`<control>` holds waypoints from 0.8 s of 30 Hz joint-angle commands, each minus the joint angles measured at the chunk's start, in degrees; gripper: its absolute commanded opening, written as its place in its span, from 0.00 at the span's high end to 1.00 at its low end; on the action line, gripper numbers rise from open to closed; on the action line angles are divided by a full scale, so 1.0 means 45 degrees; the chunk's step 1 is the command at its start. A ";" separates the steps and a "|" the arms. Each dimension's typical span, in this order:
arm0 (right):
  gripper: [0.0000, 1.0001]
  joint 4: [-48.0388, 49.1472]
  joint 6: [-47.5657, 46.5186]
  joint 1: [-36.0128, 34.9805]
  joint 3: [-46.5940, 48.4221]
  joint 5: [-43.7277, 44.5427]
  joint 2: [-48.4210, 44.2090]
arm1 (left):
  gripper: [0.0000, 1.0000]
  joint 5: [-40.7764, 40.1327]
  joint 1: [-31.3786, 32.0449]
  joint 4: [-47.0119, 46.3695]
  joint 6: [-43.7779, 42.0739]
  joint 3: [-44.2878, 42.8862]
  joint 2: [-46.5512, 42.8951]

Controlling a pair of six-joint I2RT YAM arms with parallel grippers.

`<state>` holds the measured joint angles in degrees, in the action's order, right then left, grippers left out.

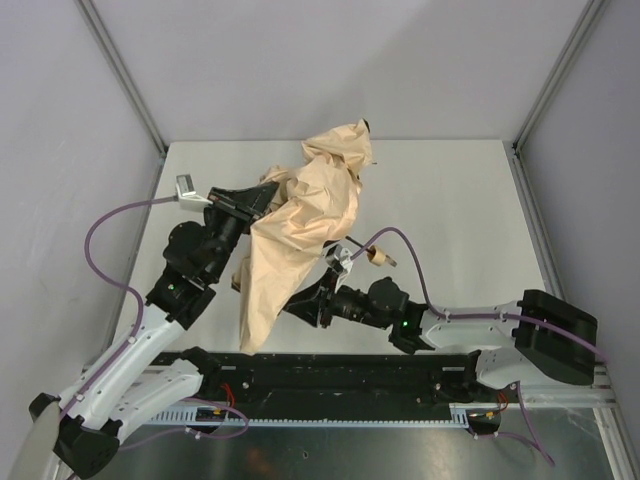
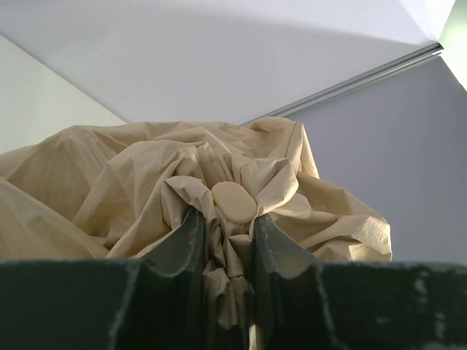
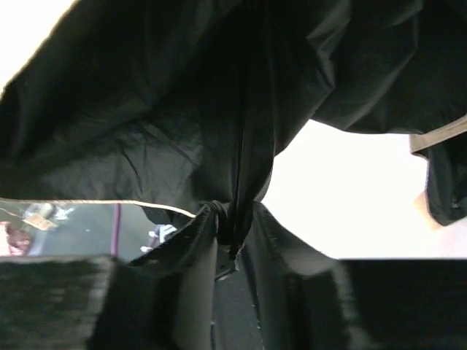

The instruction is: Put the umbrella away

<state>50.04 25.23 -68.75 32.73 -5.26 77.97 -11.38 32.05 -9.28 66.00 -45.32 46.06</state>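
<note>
LEFT: left gripper (image 2: 228, 219) pinched on umbrella (image 1: 300, 230) fabric under cream cap (image 2: 233, 202), anchoring crown | RIGHT: right gripper (image 3: 235, 215) narrowed onto lower-centre canopy fold, gathering slack.

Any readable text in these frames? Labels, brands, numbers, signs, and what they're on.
No readable text in any view.
umbrella: plain tan fabric, no print or label shows.
left arm and right arm: no legible marking; each shows only a small green light.
silver part by the left wrist: too small to tell whether it carries any marking.
</note>
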 commanded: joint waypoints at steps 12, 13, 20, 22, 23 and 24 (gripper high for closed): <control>1.00 0.1475 -0.0175 0.1569 0.0798 0.2766 -0.2015 | 1.00 0.1313 -0.0111 -0.2248 -0.1505 0.1500 -0.2336; 1.00 0.1515 -0.0108 0.1744 0.0873 0.2563 -0.1986 | 1.00 0.1481 -0.0111 -0.2378 -0.1504 0.1557 -0.2361; 0.69 -0.0612 0.0294 0.1767 0.1122 0.0761 -0.2220 | 1.00 0.2883 -0.0223 -0.3797 -0.1828 0.1599 -0.1777; 0.52 -0.2653 -0.0045 0.1183 0.1100 0.1257 -0.2740 | 1.00 0.3398 -0.0339 -0.4330 -0.2209 0.1518 -0.1569; 0.46 -0.3713 -0.0180 0.0955 0.1064 0.1496 -0.3071 | 1.00 0.3676 -0.0421 -0.4679 -0.2441 0.1488 -0.1479; 0.41 -0.4692 -0.0247 0.0802 0.0987 0.1635 -0.3442 | 1.00 0.3971 -0.0520 -0.5039 -0.2665 0.1502 -0.1395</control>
<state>44.40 26.24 -62.06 35.62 0.08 67.81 -0.30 31.00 -20.12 57.54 -37.56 39.46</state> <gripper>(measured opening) 0.520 0.255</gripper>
